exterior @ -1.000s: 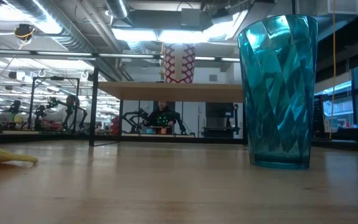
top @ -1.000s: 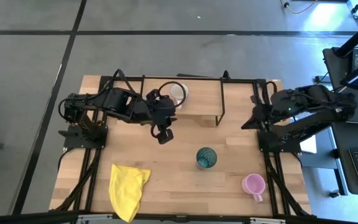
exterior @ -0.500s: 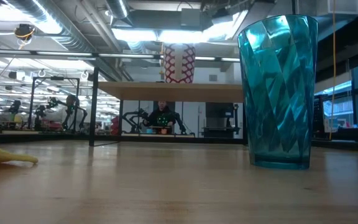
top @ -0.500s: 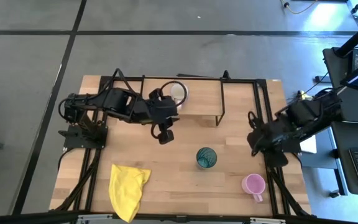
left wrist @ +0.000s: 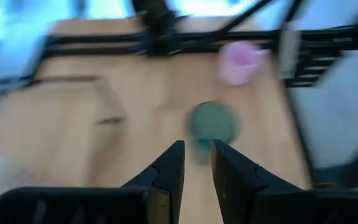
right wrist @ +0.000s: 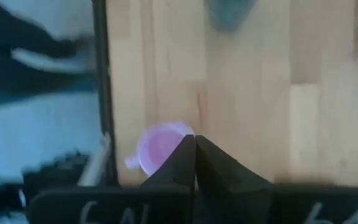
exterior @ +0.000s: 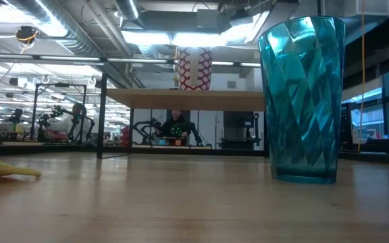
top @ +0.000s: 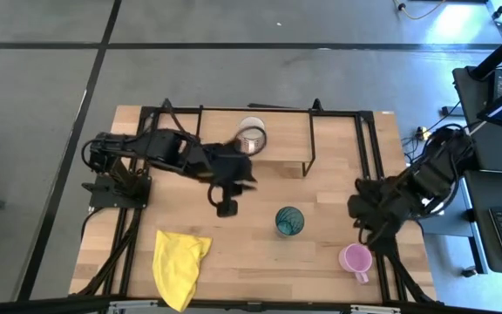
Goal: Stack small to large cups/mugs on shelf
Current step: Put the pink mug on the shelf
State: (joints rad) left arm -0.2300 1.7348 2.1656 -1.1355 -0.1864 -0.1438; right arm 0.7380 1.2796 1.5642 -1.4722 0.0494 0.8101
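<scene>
Right claw: right claw (top: 369, 215) hangs at the right of the high view, just above the pink handled mug (top: 356, 259); its fingers (right wrist: 185, 163) are pressed together, holding nothing.
Left claw: left claw (top: 226, 206) sits left of centre, fingers (left wrist: 174, 167) a narrow slit apart and empty, pointing toward the tall dark teal faceted cup (top: 289, 221).
Key relation: pink mug lies just below the right claw in the high view, handle turned toward the lower edge; the right arm is much nearer to it, the left arm nearer to the teal cup.
Task things: white mug with a patterned side (top: 252, 136) stands on the light-wood shelf board on black wire legs (top: 283, 144); teal cup and pink mug stand on the wooden desk (top: 248, 255).
Change: right arm has swung from the upper right down toward the pink mug; left claw has pulled off the shelf toward frame centre.
</scene>
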